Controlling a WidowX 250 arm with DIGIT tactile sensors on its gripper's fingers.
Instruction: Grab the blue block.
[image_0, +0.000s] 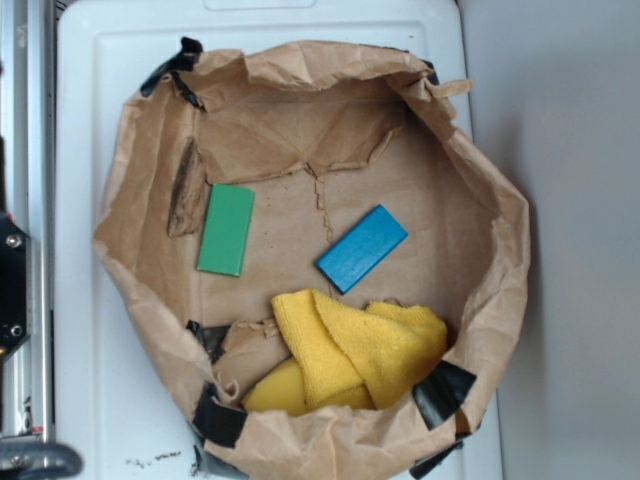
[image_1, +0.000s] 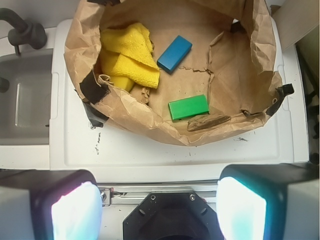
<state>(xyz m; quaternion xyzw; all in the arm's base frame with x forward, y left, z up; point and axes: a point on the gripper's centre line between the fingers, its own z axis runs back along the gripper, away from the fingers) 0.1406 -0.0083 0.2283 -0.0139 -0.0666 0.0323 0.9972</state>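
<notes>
In the exterior view, the blue block (image_0: 362, 248) lay flat and tilted on the floor of a brown paper bag (image_0: 140, 170), with a green block (image_0: 226, 229) apart to one side and a yellow cloth (image_0: 355, 345) just beside it. In the wrist view, the claw (image_1: 159, 210) hung wide open and empty, well short of the blue block (image_1: 174, 53).

The crumpled brown paper bag (image_0: 470, 180) looks matt and creased, patched with glossy black tape (image_0: 443, 390). The smooth blue rectangular block (image_0: 362, 248) and smooth flat green block (image_0: 226, 229) lie beside a fuzzy yellow cloth (image_0: 360, 345) inside the bag on the smooth white plastic surface (image_0: 90, 120).
</notes>
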